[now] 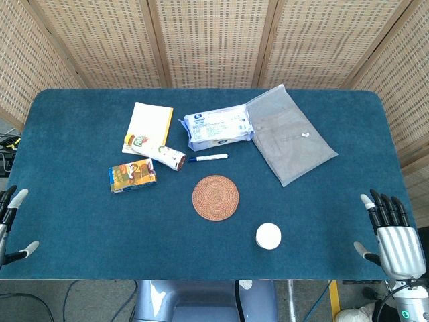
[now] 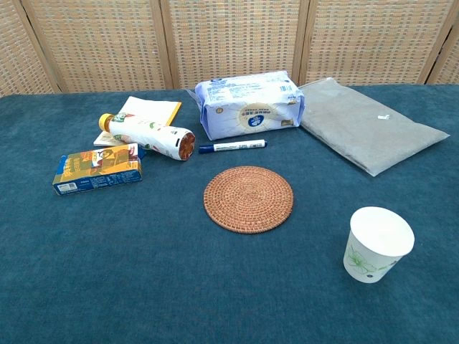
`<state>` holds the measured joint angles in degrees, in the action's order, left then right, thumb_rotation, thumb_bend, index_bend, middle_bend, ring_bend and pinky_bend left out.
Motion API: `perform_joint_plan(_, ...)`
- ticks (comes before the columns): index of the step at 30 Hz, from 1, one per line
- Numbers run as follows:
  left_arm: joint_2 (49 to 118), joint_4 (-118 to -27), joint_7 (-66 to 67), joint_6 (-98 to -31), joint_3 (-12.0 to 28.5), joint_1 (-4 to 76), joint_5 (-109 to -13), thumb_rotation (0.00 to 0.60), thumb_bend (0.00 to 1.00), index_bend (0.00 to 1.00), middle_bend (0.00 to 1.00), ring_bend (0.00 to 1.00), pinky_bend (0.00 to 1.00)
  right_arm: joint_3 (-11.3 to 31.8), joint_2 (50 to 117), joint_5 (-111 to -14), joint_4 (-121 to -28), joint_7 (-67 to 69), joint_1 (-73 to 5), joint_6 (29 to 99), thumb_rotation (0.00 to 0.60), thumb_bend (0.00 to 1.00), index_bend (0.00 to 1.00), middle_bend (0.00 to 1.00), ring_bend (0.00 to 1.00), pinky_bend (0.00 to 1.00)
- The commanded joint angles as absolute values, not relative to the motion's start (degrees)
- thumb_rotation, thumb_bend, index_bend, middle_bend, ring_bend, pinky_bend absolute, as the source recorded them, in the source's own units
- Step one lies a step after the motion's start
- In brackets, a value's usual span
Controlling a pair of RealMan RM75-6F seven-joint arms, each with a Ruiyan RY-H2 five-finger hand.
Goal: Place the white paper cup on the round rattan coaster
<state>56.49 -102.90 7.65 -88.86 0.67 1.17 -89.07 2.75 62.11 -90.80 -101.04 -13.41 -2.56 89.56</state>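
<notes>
White paper cup [image 2: 378,244]: stood upright, mouth up, on the blue tabletop [image 1: 80,215], near the round rattan coaster [image 1: 215,197] but apart from it, on its right and toward the robot; not yet placed. Coaster: lay flat and bare, mid-tabletop, presumably left free to receive the cup.

Right robot hand [image 1: 395,238]: at the near right edge, fingers apart, holding nothing; judged the closer to the cup. Left robot hand [image 1: 12,221]: at the left edge, fingers apart, empty, largely cut off by the frame. Neither appeared in the chest view.

Behind the coaster: marker pen [image 1: 208,158], wipes pack [image 1: 218,129], grey pouch [image 1: 288,134], bottle [image 1: 155,151], small box [image 1: 133,176]; labels illegible.
</notes>
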Motion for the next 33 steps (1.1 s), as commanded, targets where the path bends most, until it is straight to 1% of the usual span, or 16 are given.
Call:
perform_joint_plan(1,56.52,-102.91,7.78,-88.7,0.63,1.23,-89.02,0.6,0.0,0.0,0.0,0.0,0.0,2.69,62.02,-90.9,-101.17,-13.33,-2.55,89.49,0.6,0.0,0.01,0.0,0.0,0.0)
perform_joint_plan(6,56.57,-102.99,7.94,-88.4,0.68,1.38,-88.81,0.6,0.0,0.0,0.0,0.0,0.0,2.52,61.92,-91.08,-101.33,-13.22,-2.58,89.19,0.6,0.0,0.01,0.0,0.0,0.0)
perform_joint_plan(10,56.66,-103.14,8.4,-88.12,0.61,1.48,-88.76,0.6,0.0,0.0,0.0,0.0,0.0,1.85,61.51,-91.52,-101.59,-11.0,-3.3,87.25,0.6,0.0,0.02,0.0,0.0,0.0)
perform_joint_plan(16,56.77,-103.49,9.13,-87.59,0.86,1.74,-87.94,0.6,0.0,0.0,0.0,0.0,0.0,-0.27,59.45,-96.19,-100.3,-0.93,-8.76,78.51,0.6,0.0,0.03,0.0,0.0,0.0)
perform_joint_plan(20,56.91,-103.88,9.92,-87.05,1.06,2.03,-87.26,0.6,0.0,0.0,0.0,0.0,0.0,-0.63,59.23,-99.96,-98.17,4.35,-14.04,72.76,0.6,0.0,0.04,0.0,0.0,0.0)
perform_joint_plan(27,57.28,-104.09,11.31,-85.23,1.44,2.94,-85.63,0.6,0.0,0.0,0.0,0.0,0.0,-0.53,61.54,-103.72,-96.73,6.75,-21.13,65.77,0.6,0.0,0.06,0.03,0.0,0.0)
perform_joint_plan(30,57.36,-104.07,11.59,-84.38,1.76,3.41,-84.64,0.6,0.0,0.0,0.0,0.0,0.0,-0.3,62.93,-103.75,-97.03,6.24,-24.36,61.42,0.6,0.0,0.07,0.03,0.0,0.0)
perform_joint_plan(33,57.39,-104.16,11.78,-84.04,1.89,3.64,-84.17,0.6,0.0,0.0,0.0,0.0,0.0,-0.08,63.9,-102.74,-98.16,6.44,-26.94,57.85,0.6,0.0,0.1,0.05,0.01,0.04)
